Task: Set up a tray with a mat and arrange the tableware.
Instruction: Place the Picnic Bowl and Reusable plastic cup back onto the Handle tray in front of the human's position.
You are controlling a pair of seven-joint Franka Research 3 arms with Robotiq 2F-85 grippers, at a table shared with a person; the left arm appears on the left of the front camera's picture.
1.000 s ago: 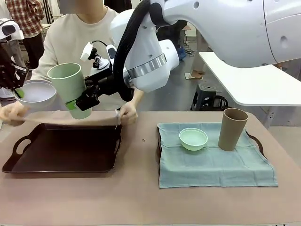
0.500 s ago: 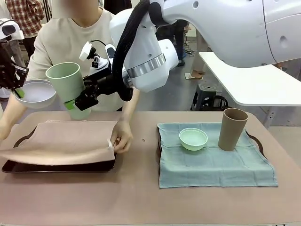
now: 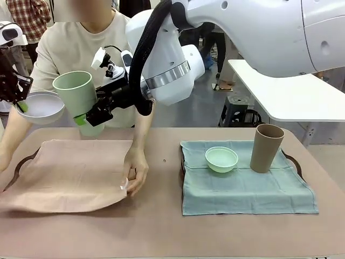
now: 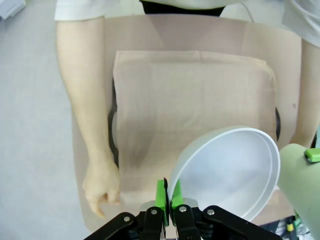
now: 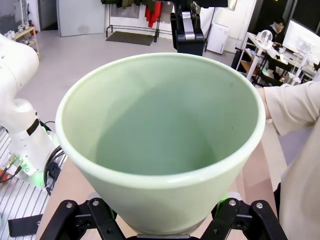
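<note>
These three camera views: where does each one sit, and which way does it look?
Front view: between the arms, facing the person across the table; right arm shows.
Left wrist view: looks down past left pincer, pinching white bowl, onto beige mat.
Right wrist view: behind right pincer, into pale green cup.
Shared: white bowl also in front.

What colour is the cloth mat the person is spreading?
Beige cloth mat; clearest in the front view.
</note>
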